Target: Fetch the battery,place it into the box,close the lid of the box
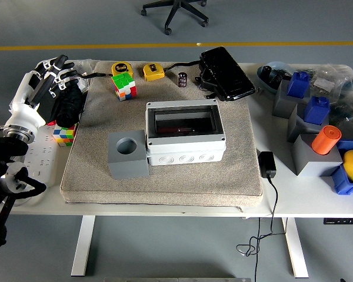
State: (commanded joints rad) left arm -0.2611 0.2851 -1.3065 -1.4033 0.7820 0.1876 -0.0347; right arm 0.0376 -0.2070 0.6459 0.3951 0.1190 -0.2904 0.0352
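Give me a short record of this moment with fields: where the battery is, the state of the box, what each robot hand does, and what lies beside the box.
battery: small dark cylinder standing at the far edge of the grey mat, not grasped
box: grey box at the mat's middle, seen open from above
left hand: left hand at the table's left edge, fingers spread, holds nothing
right hand: not in view
beside the box: grey block with a round hole, touching the box's left side

A white table [294, 202] on white legs stands on a grey floor [76, 23]. At twelve o'clock, a yellow floor line [270, 44] runs behind it, beyond which sits a black office chair base [175, 12].
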